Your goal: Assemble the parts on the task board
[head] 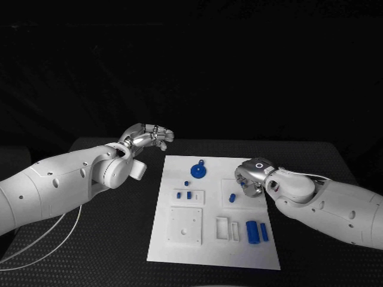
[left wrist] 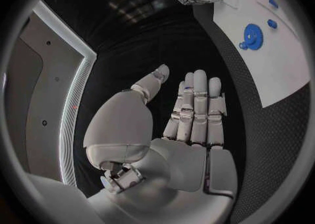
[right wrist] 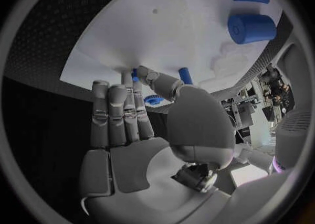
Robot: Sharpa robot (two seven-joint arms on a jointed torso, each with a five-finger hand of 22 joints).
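The white task board [head: 210, 239] lies in the middle of the black table. On it are a blue gear [head: 197, 171], two small blue pegs [head: 184, 195], a blue peg [head: 232, 197] and two blue cylinders [head: 257, 231]. My right hand [head: 249, 178] hovers over the board's right edge beside the blue peg. In the right wrist view its fingers [right wrist: 118, 114] are straight and it holds a small blue peg. The cylinders [right wrist: 252, 28] lie beyond it. My left hand [head: 146, 137] hangs off the board's far left corner. Its flat fingers [left wrist: 197, 108] are empty, and the gear [left wrist: 251, 36] lies away from them.
White plates and slots [head: 185, 224] make up the board's near half. A white cable [head: 45, 239] trails over the table under my left arm. Bare black table [head: 114, 239] lies on both sides of the board.
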